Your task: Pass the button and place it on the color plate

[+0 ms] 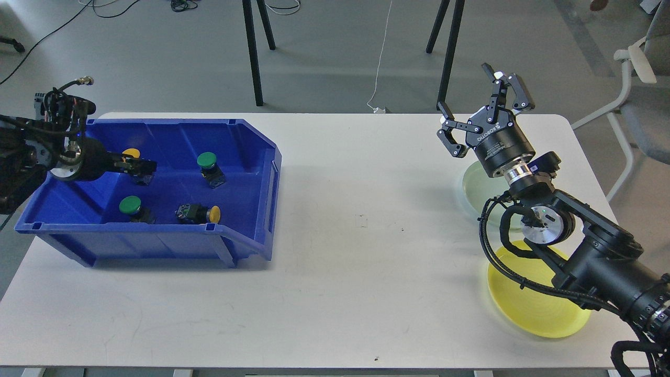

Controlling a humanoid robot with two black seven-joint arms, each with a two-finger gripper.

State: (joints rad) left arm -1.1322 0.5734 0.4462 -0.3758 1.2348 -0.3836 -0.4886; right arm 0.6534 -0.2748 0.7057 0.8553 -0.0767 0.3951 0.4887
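Observation:
A blue bin (pixel 246 157) on the table's left holds two green buttons (pixel 207 159) (pixel 129 205) and a yellow button (pixel 212 213) lying on its side. My left gripper (pixel 140 168) is down inside the bin at its back left. It looks shut on another yellow button, whose cap (pixel 131 153) shows just above the fingers. My right gripper (pixel 463 87) is open and empty, pointing up above the table's far right. Below it lie a pale green plate (pixel 472 187) and a yellow plate (pixel 528 309), both partly hidden by the right arm.
The white table (pixel 356 251) spans the view between bin and plates. Black stand legs (pixel 251 52) stand on the floor behind it. A grey chair (pixel 644 104) is at the far right.

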